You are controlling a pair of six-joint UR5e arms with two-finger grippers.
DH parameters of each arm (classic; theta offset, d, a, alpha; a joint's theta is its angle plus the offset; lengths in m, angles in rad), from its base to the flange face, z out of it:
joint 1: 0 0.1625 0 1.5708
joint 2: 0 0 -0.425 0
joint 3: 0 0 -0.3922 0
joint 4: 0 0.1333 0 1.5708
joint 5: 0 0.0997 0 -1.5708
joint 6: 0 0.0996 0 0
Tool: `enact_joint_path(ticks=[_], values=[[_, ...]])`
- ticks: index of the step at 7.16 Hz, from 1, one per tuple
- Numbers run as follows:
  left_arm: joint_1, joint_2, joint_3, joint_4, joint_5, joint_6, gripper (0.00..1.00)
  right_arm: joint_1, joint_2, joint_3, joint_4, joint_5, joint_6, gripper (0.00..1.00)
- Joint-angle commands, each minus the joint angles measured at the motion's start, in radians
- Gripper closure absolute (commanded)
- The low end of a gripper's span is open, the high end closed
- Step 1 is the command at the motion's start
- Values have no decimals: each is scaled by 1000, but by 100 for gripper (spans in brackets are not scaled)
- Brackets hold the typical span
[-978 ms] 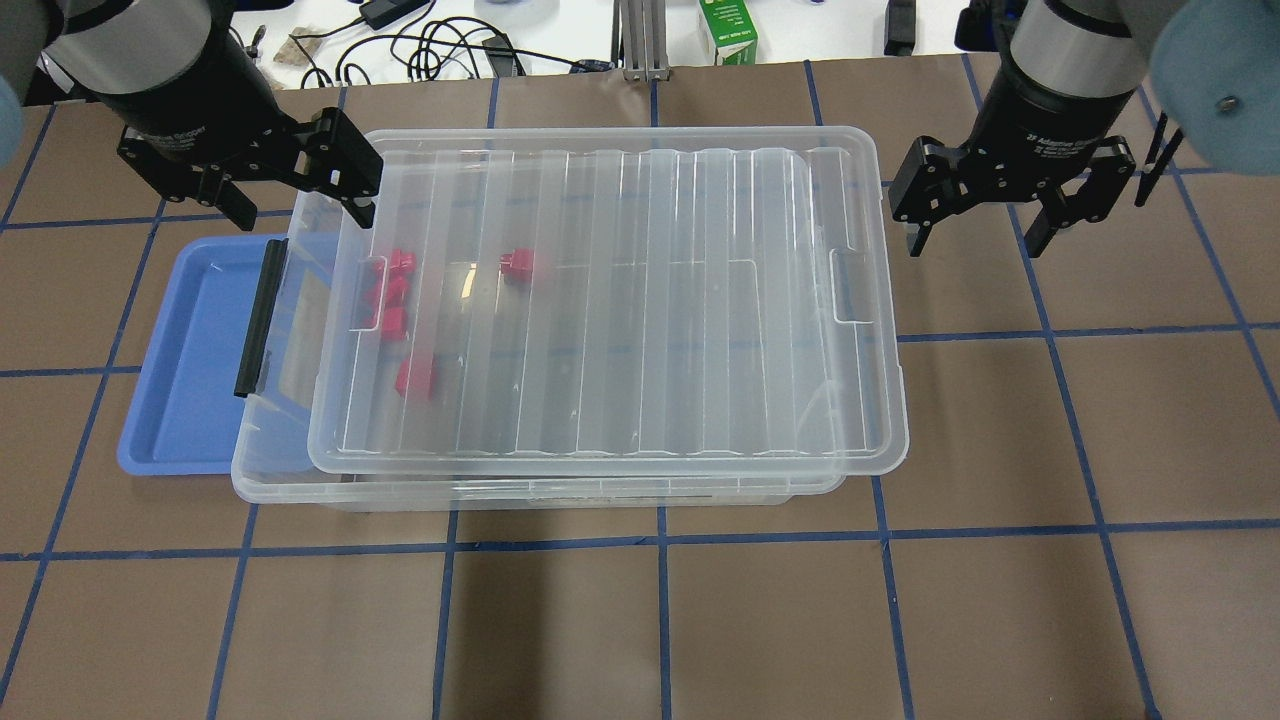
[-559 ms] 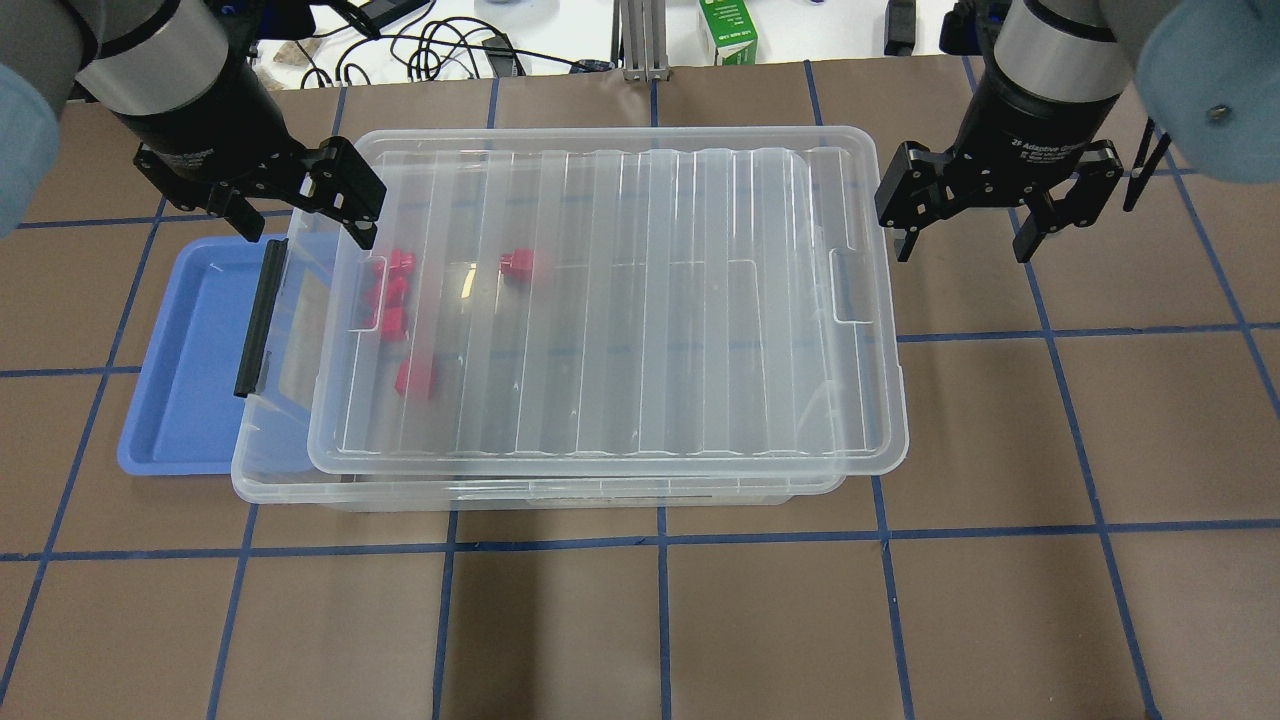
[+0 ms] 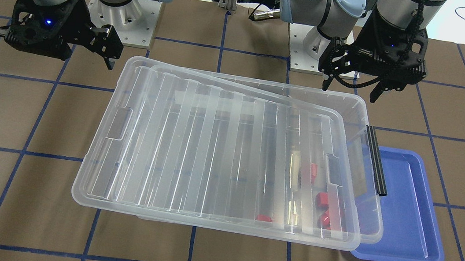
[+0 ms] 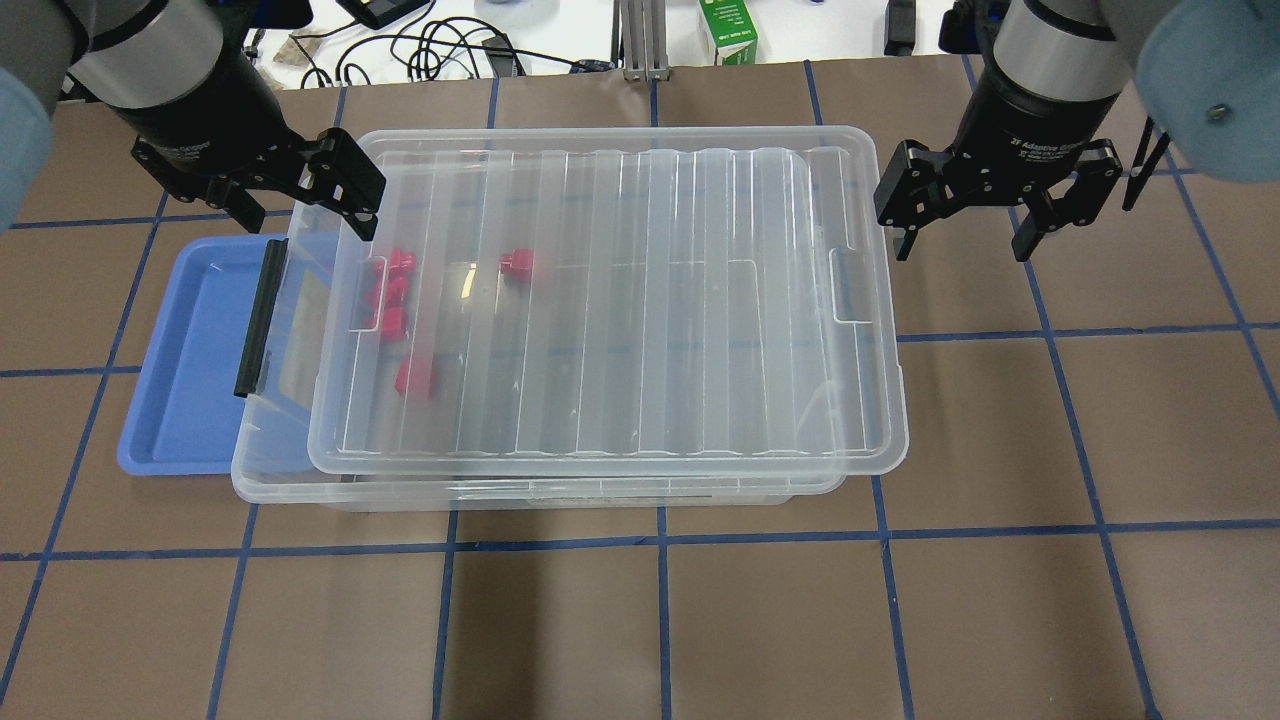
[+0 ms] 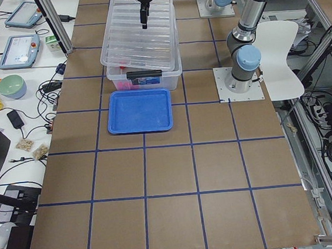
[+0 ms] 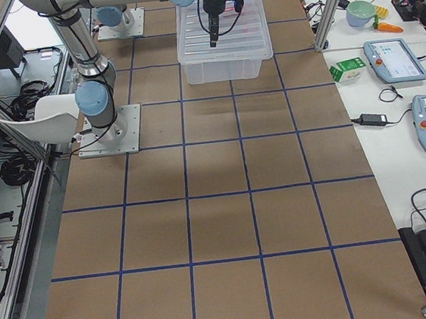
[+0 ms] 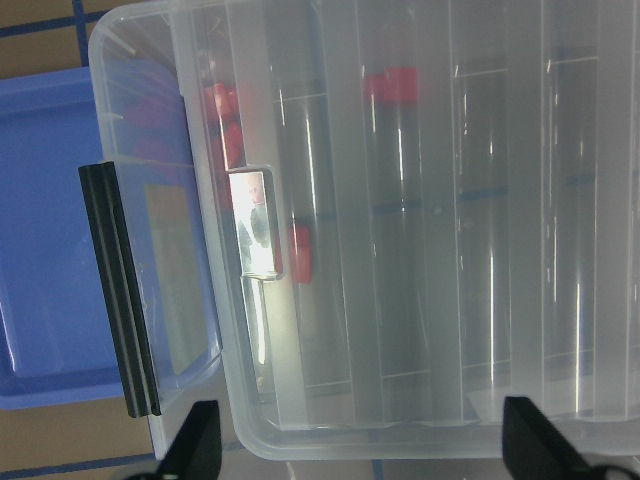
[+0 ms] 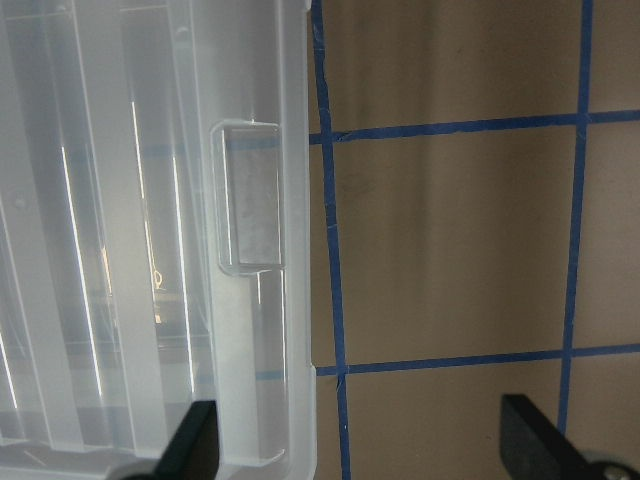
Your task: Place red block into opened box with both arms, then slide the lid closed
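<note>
The clear box [image 4: 275, 487] sits mid-table with the ribbed lid [image 4: 650, 300] lying on it, shifted right and slightly skewed, so a strip at the box's left end stays uncovered. Several red blocks [image 4: 517, 265] lie inside near the left end, seen through the lid [image 7: 450, 250]. My left gripper [image 4: 300, 210] hangs open and empty over the lid's far-left corner. At the lid's far-right corner, just outside its edge, my right gripper [image 4: 960, 240] hangs open and empty. The right wrist view shows the lid's notch [image 8: 250, 200].
A blue tray [image 4: 190, 360] lies partly under the box's left end. A black clip handle [image 4: 258, 318] sits on that end of the box. Cables and a green carton [image 4: 727, 30] lie beyond the far table edge. Brown taped table surface surrounds the box.
My left gripper has stayed about where it was. The right gripper has hardly moved either. Lid, box and blocks have not moved.
</note>
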Motion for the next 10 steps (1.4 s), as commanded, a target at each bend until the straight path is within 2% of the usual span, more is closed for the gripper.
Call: enact_joint_path(ticks=[1,3,5,8,10], values=[[-2,-4,-1,0,-2,0,0,0,5,-2,-13,1,1,0],[-2,-2,-3,0,-2,0,0,0,31,-3,-114,2,1,0],[-3,-2,-6,3,-2,0,0,0,107,-55,-214,2,0,0],[-3,-1,-6,0,-1,1,0,0,262,-250,-213,2,1,0],[-2,-1,-6,0,-1,1,0,2,298,-265,-228,1,0,0]])
